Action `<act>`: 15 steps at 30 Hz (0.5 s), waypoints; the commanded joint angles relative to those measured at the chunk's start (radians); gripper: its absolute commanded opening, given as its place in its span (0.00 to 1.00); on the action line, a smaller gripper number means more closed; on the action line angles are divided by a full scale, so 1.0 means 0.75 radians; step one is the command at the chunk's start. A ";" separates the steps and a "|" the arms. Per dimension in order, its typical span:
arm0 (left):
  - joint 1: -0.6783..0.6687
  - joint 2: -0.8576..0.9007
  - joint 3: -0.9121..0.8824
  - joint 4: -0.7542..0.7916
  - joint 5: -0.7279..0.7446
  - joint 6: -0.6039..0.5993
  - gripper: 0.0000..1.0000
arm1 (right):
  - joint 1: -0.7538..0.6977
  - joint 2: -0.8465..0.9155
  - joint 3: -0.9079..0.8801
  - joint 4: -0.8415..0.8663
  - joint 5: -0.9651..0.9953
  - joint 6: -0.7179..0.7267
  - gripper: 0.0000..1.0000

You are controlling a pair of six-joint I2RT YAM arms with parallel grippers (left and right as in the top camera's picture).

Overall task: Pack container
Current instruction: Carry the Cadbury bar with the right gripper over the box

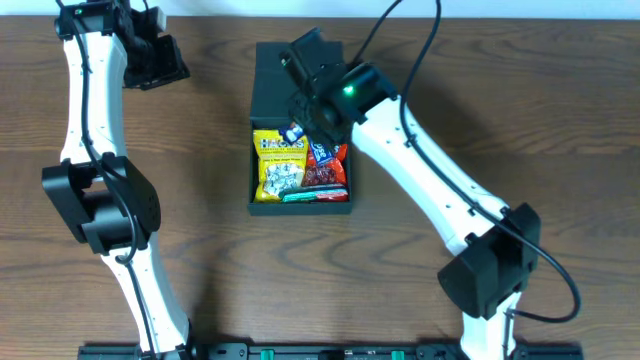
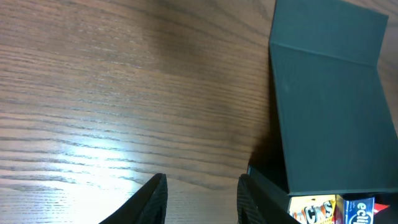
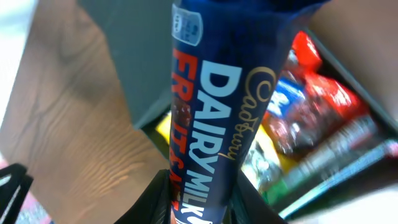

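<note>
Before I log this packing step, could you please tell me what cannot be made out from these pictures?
Overhead: the right gripper covers most of the chocolate bar.
Right wrist: the bar blocks most packets; others are blurred.
Left wrist: the container lid hides the contents; the bottom edge crops the yellow packet.

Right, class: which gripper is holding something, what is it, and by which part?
The right gripper holds a Cadbury Dairy Milk bar, clamped across its width at the end nearest the wrist. The left gripper is open and holds nothing.
</note>
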State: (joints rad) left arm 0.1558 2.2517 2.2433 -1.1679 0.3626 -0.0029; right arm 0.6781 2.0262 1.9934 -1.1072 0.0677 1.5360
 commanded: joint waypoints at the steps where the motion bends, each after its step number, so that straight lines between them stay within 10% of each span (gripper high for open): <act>1: 0.001 0.007 0.032 -0.009 -0.009 0.010 0.38 | 0.041 -0.016 0.009 -0.047 0.065 0.336 0.02; 15: 0.001 0.007 0.032 -0.033 -0.009 0.009 0.37 | 0.088 -0.015 0.009 -0.092 0.065 0.687 0.02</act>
State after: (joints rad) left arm 0.1558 2.2517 2.2433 -1.1870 0.3626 -0.0029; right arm 0.7303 2.0262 1.9934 -1.1790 0.0872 1.9900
